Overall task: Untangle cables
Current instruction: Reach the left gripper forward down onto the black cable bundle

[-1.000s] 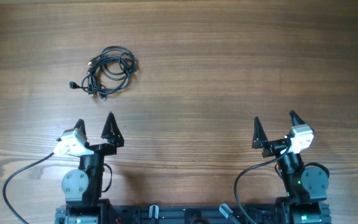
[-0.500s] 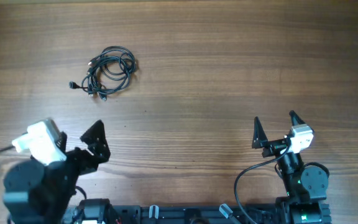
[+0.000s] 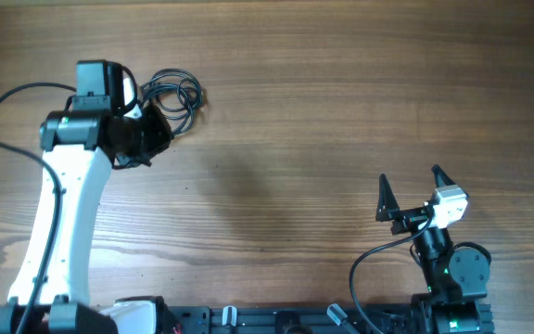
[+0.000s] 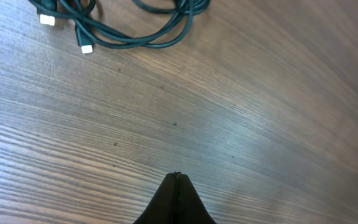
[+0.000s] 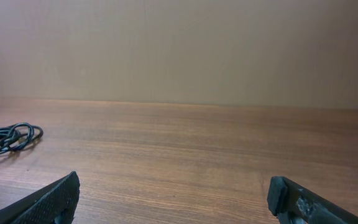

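Observation:
The cables (image 3: 179, 96) lie as a loose black bundle of loops at the far left of the wooden table. My left gripper (image 3: 156, 139) hangs over the bundle's near-left part and hides it from above. In the left wrist view the left gripper (image 4: 178, 177) is shut with nothing between its fingers, its tip over bare wood. There the cables (image 4: 142, 34) and their small white plug ends lie ahead of it, apart from the tip. My right gripper (image 3: 411, 178) stands open at the near right, far from the cables (image 5: 8, 138). Its fingers (image 5: 61, 196) are spread wide and hold nothing.
The brown wooden table (image 3: 341, 102) carries nothing but the bundle. The left arm's white link (image 3: 58, 223) stretches from the near edge up the left side. A thick black wire (image 3: 7, 102) loops off that arm. A plain wall (image 5: 179, 50) rises behind the table.
My left arm has swung up from the near edge to the cable bundle, and its jaws have gone from open to shut. The right arm has not moved.

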